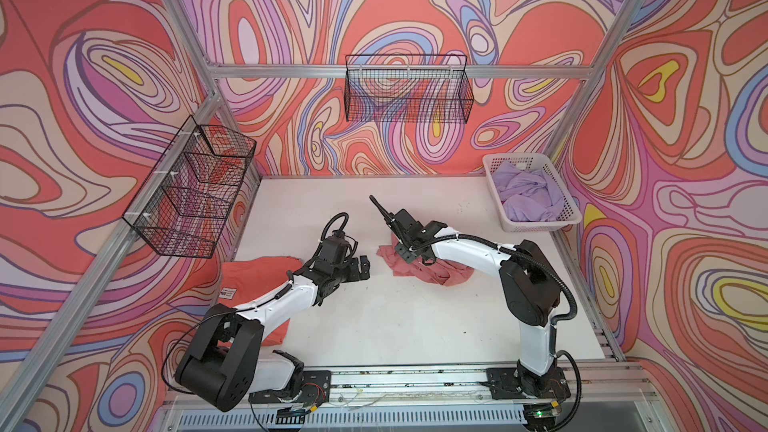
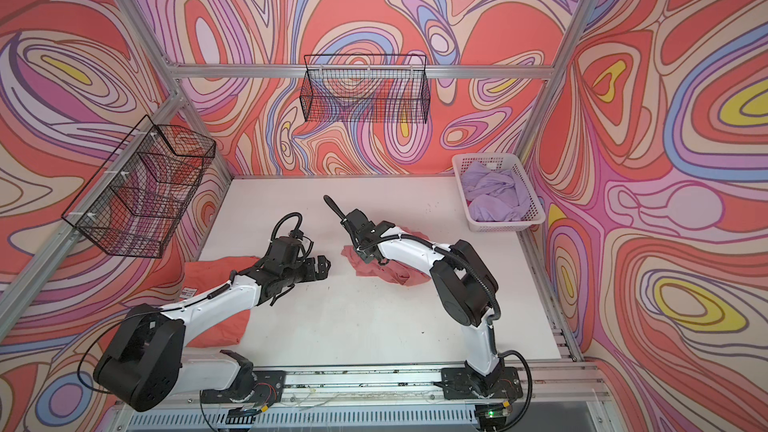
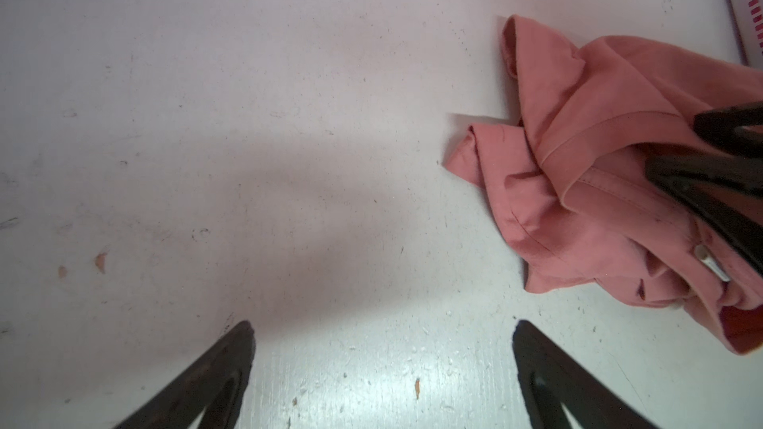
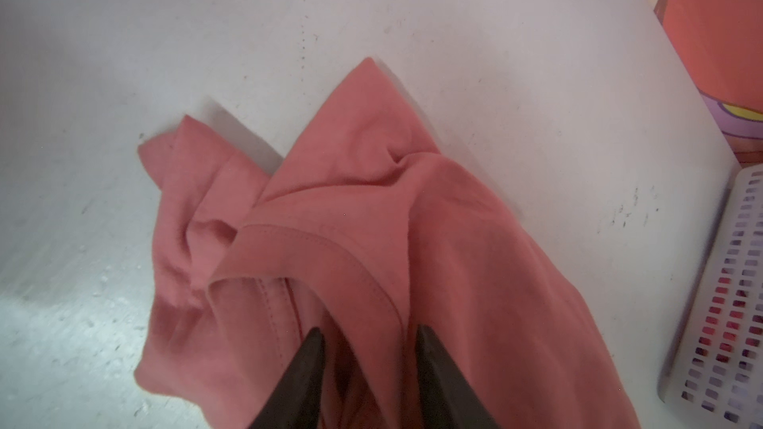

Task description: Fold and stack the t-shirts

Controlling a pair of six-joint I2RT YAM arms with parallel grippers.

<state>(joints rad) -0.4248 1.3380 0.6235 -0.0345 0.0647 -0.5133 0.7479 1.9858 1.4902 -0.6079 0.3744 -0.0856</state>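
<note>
A crumpled salmon-pink t-shirt [image 1: 436,272] [image 2: 392,272] lies right of the table's middle. My right gripper [image 1: 406,252] [image 4: 367,336] points down into it, its jaws drawn close on a raised fold by the collar [image 4: 330,249]. The left wrist view shows the same shirt [image 3: 578,138], with the right gripper's fingers [image 3: 710,167] in it. My left gripper [image 1: 360,268] [image 3: 382,332] hangs open over bare table just left of that shirt, holding nothing. An orange-coral t-shirt [image 1: 249,276] [image 2: 212,280] with a white label lies flat at the left, partly under my left arm. A lavender t-shirt [image 1: 528,197] is bunched in the white basket.
The white slatted basket [image 1: 540,224] [image 2: 507,224] stands at the table's back right corner. Black wire baskets hang on the back rail [image 1: 409,89] and the left rail [image 1: 191,189]. White table [image 1: 395,317] lies between the arms, down to the front rail.
</note>
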